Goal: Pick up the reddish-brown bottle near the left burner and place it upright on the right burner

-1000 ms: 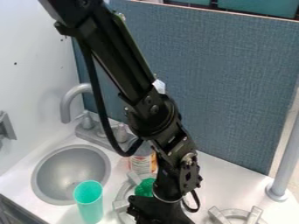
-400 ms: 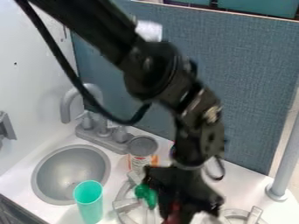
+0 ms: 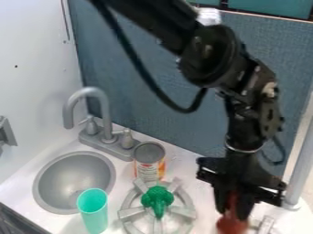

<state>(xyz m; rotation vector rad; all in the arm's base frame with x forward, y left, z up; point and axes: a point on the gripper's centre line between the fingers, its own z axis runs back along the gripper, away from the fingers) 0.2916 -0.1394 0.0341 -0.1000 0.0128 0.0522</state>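
The gripper (image 3: 234, 209) hangs at the lower right, over the right-hand burner area, shut on a reddish-brown object (image 3: 232, 225). That object is rounded at the bottom, with a narrower red part between the fingers; what it is I cannot tell. To its left, a green broccoli piece (image 3: 157, 196) lies on the left stove burner (image 3: 132, 213). Behind the broccoli stands an opened-looking tin can (image 3: 149, 157) with a grey top. A turquoise cup (image 3: 94, 214) is upright at the lower left, beside the sink.
A round grey sink (image 3: 73, 178) with a faucet (image 3: 89, 93) sits at the left. Part of the right burner (image 3: 267, 225) shows beside the held object. A grey post (image 3: 299, 169) rises at the right edge, and a blue panel (image 3: 147, 82) stands behind the counter.
The arm and gripper have moved right, carrying the reddish-brown object, which was hidden at first. The can, broccoli and left burner are now uncovered.
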